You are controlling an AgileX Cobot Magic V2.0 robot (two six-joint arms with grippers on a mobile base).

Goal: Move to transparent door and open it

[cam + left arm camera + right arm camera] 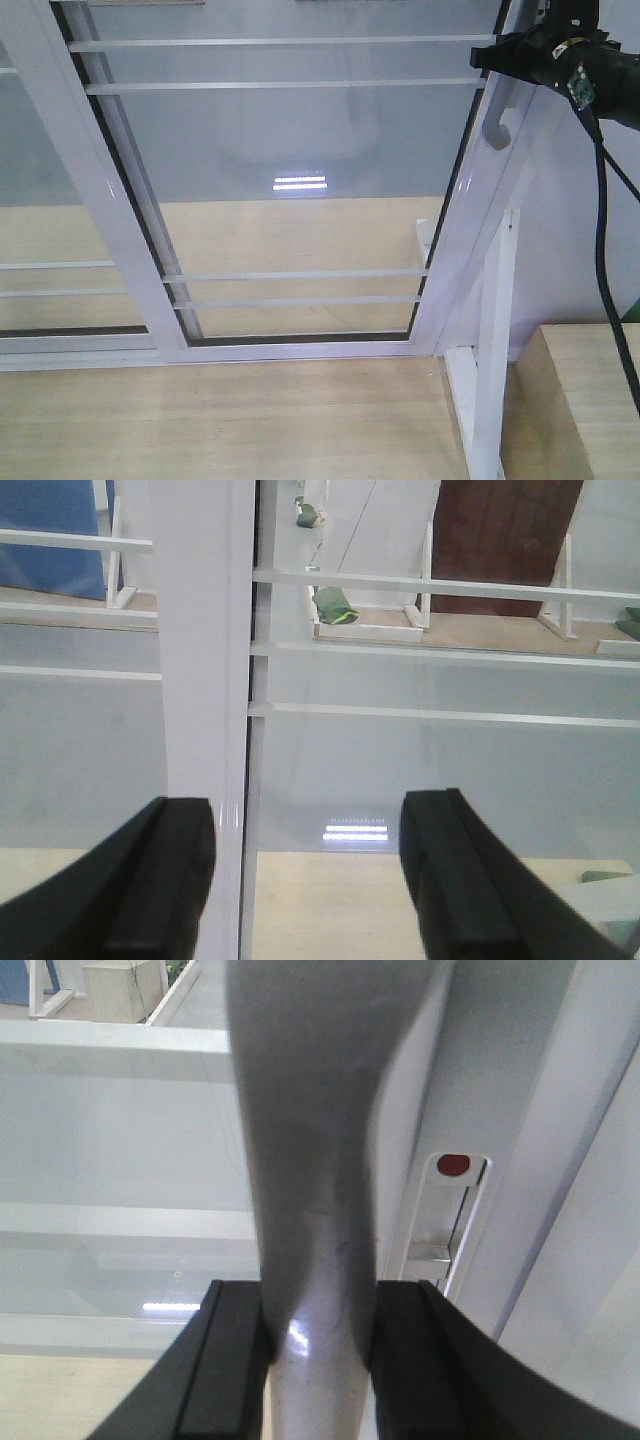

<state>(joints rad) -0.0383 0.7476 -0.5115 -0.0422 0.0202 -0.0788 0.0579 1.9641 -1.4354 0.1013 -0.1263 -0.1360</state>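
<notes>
The right pincer clamps the grey handle on the transparent door; left pincer (facing the frame) gapes wide.

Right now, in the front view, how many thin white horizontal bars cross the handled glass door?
4 on the clear-glass sliding door: an upper bar, a second bar just below, then a third bar and fourth bar low down. More may lie above the picture.

Brightly, evenly lit in cool white. Catches striped lamp glare on the transparent door, again from the left wrist. Blurs the handle up close at the right wrist. Casts barely any shadow.
</notes>
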